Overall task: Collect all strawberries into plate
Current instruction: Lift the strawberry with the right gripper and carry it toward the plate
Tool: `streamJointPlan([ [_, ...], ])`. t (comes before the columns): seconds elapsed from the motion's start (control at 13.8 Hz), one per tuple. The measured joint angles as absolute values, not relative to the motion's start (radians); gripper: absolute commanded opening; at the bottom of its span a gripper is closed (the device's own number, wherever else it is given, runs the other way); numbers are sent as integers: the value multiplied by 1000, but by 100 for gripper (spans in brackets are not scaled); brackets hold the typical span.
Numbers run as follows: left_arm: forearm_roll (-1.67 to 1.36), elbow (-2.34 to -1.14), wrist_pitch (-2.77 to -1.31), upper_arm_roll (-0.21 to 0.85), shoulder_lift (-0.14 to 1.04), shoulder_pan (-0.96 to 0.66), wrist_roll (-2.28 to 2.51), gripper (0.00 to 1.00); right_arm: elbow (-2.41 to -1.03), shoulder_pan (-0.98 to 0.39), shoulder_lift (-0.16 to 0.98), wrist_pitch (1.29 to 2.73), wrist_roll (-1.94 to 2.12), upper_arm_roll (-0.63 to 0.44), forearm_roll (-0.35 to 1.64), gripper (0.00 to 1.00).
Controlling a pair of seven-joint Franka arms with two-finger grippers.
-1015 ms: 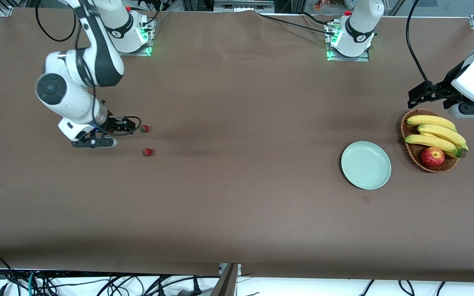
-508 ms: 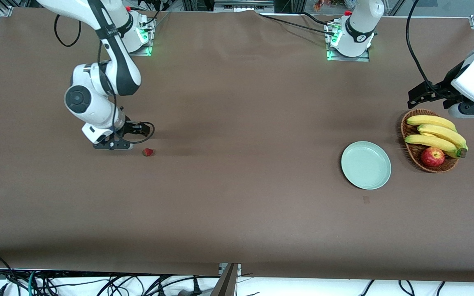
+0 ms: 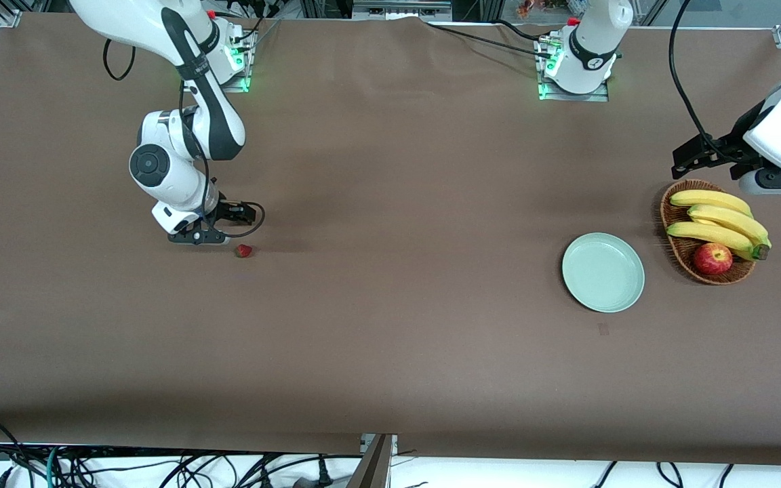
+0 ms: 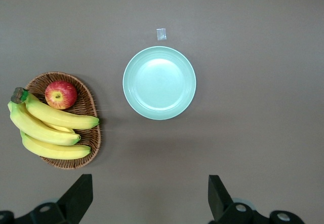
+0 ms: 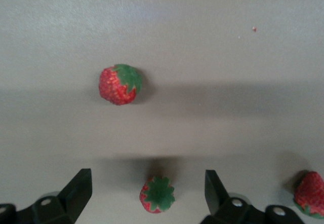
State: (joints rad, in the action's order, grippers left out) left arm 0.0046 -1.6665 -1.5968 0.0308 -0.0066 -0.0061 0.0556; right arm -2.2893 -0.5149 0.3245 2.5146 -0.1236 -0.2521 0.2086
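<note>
Three strawberries lie on the brown table near the right arm's end. In the right wrist view one strawberry [image 5: 157, 194] lies between my open right gripper's [image 5: 147, 182] fingers, cap up. A second [image 5: 120, 84] lies apart from it and a third [image 5: 310, 193] sits at the picture's edge. In the front view only one strawberry [image 3: 244, 251] shows, just nearer the camera than the right gripper [image 3: 238, 215], which hides the others. The mint-green plate [image 3: 603, 272] is empty, also in the left wrist view [image 4: 159, 82]. My left gripper [image 4: 150, 183] [image 3: 692, 157] is open, waiting high beside the basket.
A wicker basket [image 3: 675, 247] with bananas [image 3: 719, 220] and a red apple [image 3: 712, 258] stands beside the plate, toward the left arm's end. It also shows in the left wrist view [image 4: 81, 87]. A small tag [image 4: 161, 33] lies on the table near the plate.
My right arm has moved toward the middle of the table and its gripper now covers the strawberry that showed beside it before. The left arm has not moved.
</note>
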Motion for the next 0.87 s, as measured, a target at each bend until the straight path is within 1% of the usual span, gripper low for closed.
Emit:
streamJointPlan([
  [0.29, 5, -1667, -1597, 31, -7, -6, 56, 100, -2332, -515, 325, 2550, -124, -249, 233, 89],
  [0.44, 5, -1667, -1597, 31, -7, -6, 56, 100, -2359, -515, 329, 2591, -124, -240, 241, 75],
  [0.51, 5, -1667, -1597, 31, -7, -6, 56, 100, -2368, -515, 333, 2608, -125, -233, 246, 66],
  [0.8, 5, -1667, -1596, 31, -7, -7, 56, 100, -2381, -515, 339, 2631, -125, -226, 251, 25],
  [0.87, 5, -1667, -1592, 31, -7, -7, 56, 100, -2381, -515, 339, 2632, -125, -226, 252, 19],
])
